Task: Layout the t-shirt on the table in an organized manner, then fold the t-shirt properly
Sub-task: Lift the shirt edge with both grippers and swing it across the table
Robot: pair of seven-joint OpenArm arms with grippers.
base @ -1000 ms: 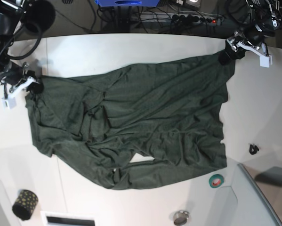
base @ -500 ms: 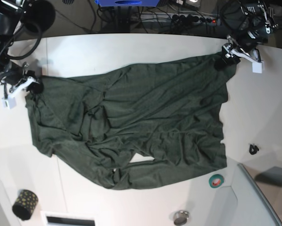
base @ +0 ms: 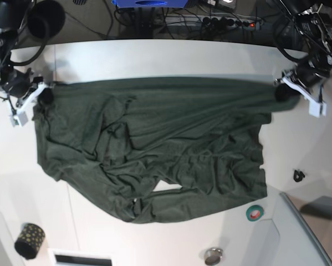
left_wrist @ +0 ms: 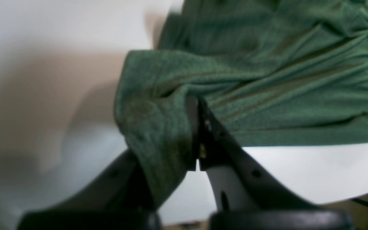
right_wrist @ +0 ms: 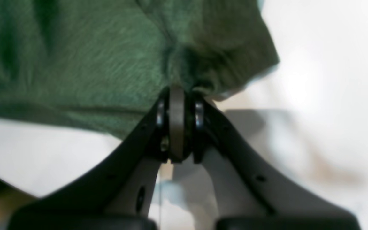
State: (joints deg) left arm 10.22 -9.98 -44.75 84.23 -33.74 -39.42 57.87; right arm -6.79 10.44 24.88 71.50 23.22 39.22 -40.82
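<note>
dark green t-shirt point(base: 154, 147) lies across the white table point(base: 154, 58), long axis running left-right, top edge pulled taut. left gripper point(base: 281, 91) and right gripper point(base: 44, 95) are each clamped on a top corner, hem probably, views blurry.

The dark green t-shirt point(base: 154, 149) lies spread and wrinkled across the white bench point(base: 154, 58), its upper edge stretched straight from 9 to 3 o'clock, lower part crumpled.
</note>
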